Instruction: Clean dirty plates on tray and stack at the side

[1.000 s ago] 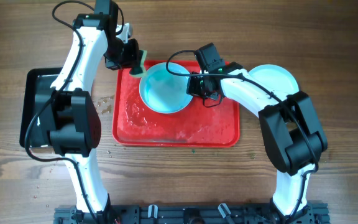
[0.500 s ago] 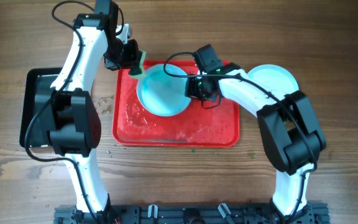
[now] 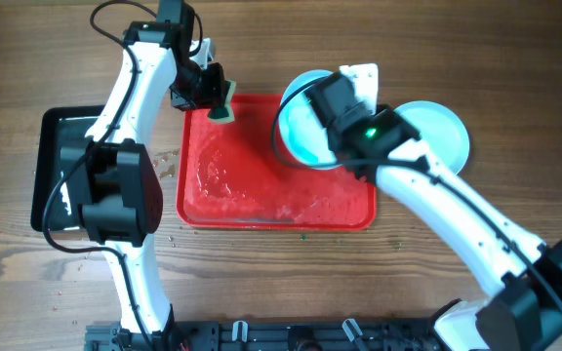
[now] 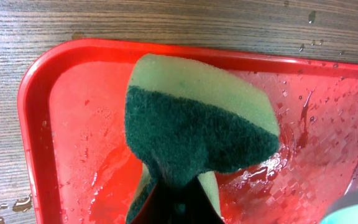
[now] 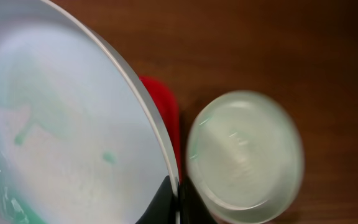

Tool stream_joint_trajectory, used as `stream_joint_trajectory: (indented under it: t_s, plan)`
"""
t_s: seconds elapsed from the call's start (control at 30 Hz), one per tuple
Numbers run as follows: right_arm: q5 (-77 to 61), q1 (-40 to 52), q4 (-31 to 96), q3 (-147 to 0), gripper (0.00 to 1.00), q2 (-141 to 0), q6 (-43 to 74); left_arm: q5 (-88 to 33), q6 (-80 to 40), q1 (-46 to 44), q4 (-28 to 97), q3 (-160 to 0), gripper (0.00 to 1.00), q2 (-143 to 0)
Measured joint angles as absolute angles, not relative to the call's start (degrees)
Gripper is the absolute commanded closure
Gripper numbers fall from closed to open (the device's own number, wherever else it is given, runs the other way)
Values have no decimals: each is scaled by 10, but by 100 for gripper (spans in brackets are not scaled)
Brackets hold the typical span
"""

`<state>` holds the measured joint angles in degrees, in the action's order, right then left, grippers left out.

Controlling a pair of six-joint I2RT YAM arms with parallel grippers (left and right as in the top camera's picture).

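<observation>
Pinching the aqua plate (image 3: pixel 305 136) edgewise, right claw (image 5: pixel 179 196) holds it tilted.

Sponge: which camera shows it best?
Left wrist. The sponge sits mid-frame, dark green scrub face and pale foam both clear, pinched in the left claw above the red tray. Overhead shows it small at the tray's top-left corner. Right wrist shows only plates.

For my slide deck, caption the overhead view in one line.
Right gripper holds an aqua plate above the red tray's right end; left gripper holds a sponge over its far-left corner.
</observation>
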<state>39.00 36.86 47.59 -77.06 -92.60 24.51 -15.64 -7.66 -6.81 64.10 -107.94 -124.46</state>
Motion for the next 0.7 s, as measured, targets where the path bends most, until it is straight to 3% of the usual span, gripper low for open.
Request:
stream_joint_trajectory:
  t_s: [0.17,0.33,0.7]
  plan:
    - [627,472,476,-771,96,-922,241,-156,-77,-68,641,-1079,96,-1245]
    - [793,505,468,-771,96,-922,211,-156,-77,-68,641,-1079,96,-1245]
    - [837,505,425,-771,96,-922,183,-156,-77,-68,641,-1079,96,-1245]
